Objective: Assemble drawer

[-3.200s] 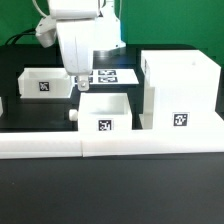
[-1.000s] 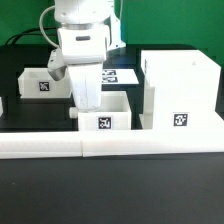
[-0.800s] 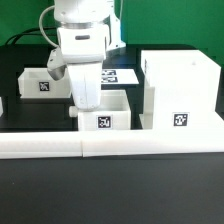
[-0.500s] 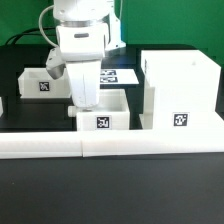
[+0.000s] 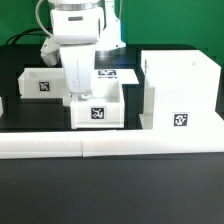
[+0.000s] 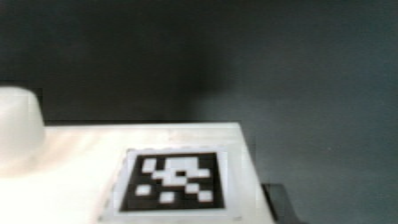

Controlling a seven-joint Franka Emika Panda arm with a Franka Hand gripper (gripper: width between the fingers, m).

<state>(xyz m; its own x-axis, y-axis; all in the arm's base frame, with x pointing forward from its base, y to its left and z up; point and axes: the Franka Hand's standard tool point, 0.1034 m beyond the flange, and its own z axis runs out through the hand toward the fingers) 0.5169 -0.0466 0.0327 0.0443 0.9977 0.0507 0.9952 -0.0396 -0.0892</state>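
Note:
My gripper (image 5: 78,93) reaches down onto the left wall of a small white open-topped tray (image 5: 100,112) with a square tag on its front. It is shut on that wall and holds the tray slightly off the table. The tall white housing (image 5: 180,90) stands just to the exterior view's right of the tray. The second small tray (image 5: 42,82) sits at the back left. In the wrist view the held tray's tagged face (image 6: 178,182) fills the lower part, with a rounded white knob (image 6: 15,125) beside it and dark table beyond.
A long low white border wall (image 5: 110,146) runs along the front of the table. The marker board (image 5: 115,74) lies flat behind the held tray. A small white piece (image 5: 2,104) shows at the left edge.
The gripper came down onto the near tray's left wall and closed on it. In the last half second the tray rose and shifted slightly to the exterior view's left.

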